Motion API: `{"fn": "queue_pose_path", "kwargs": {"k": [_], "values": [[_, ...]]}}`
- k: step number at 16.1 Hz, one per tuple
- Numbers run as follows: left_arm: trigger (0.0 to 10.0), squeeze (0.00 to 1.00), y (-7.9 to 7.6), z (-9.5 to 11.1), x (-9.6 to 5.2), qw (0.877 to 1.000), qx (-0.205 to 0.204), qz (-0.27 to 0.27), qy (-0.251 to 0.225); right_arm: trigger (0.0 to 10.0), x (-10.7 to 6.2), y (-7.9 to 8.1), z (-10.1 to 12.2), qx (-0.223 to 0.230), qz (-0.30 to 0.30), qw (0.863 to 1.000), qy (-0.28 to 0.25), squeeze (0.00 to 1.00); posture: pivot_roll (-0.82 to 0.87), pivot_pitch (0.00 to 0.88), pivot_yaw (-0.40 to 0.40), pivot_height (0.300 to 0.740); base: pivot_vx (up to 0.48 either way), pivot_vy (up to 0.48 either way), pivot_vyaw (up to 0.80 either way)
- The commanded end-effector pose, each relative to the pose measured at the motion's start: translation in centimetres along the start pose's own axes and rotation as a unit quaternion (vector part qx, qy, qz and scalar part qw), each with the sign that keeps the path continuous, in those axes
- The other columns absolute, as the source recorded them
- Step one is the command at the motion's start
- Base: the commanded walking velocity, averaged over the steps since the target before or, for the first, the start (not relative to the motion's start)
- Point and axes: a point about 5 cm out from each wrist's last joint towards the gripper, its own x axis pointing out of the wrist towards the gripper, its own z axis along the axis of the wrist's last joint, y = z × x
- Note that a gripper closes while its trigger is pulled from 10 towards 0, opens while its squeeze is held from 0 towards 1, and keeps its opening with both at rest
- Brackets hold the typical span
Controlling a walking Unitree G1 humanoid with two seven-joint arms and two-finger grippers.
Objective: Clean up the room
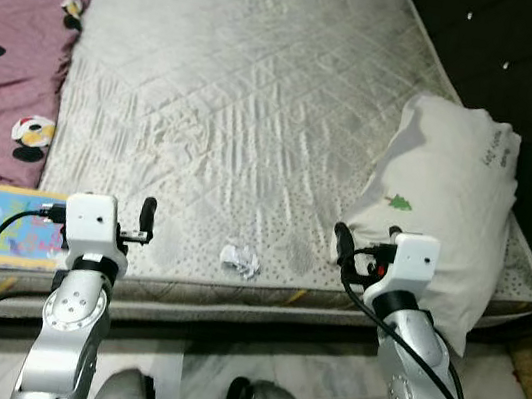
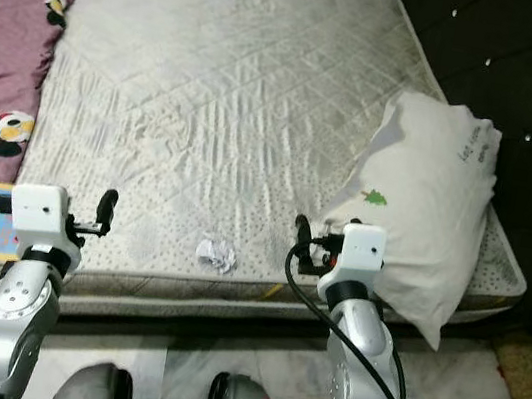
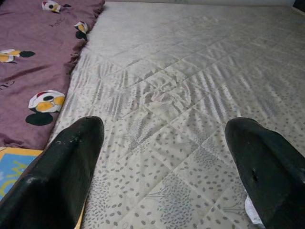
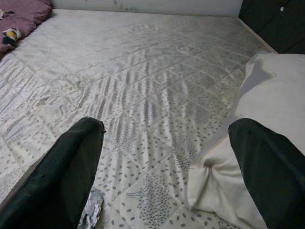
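- Near the bed's front edge, on the bare mattress (image 1: 260, 108), we note a crumpled paper wad (image 1: 240, 257), between our two raised arms.
- Left tool (image 1: 145, 216): fingers spread wide, empty. Right tool (image 1: 343, 244): spread wide, empty, just beside the pillow (image 1: 447, 208).
- Wad sits roughly midway between tools; no clear long axis. We judge either arm could reach it.
- Picture book (image 1: 19, 221) lies by the pink blanket (image 1: 12, 48).

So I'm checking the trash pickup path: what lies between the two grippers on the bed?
A crumpled paper wad on the mattress, between left gripper and right gripper, in the eye views.
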Motion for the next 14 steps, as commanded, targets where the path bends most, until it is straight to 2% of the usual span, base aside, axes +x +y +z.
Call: {"fn": "queue_pose_path", "kwargs": {"k": [1,5,14], "values": [[10.0,0.00,0.0,0.1,-0.1,1.000,0.008,0.004,-0.003,10.0,-0.2,-0.3,-0.1,0.002,-0.006,1.000,0.002,0.00,0.00,0.161,-0.080,0.641,0.000,0.000,0.00],[10.0,0.00,0.0,0.0,0.0,1.000,0.008,0.006,-0.003,10.0,-0.2,-0.3,-0.2,-0.002,-0.004,1.000,0.002,0.00,0.00,0.155,-0.083,0.587,0.000,0.000,0.00],[10.0,0.00,1.0,-0.2,-0.4,0.999,0.032,0.038,-0.006,10.0,0.0,0.1,-0.6,-0.010,0.011,1.000,0.012,0.00,0.01,0.154,-0.091,0.587,0.000,0.000,0.00]]}}
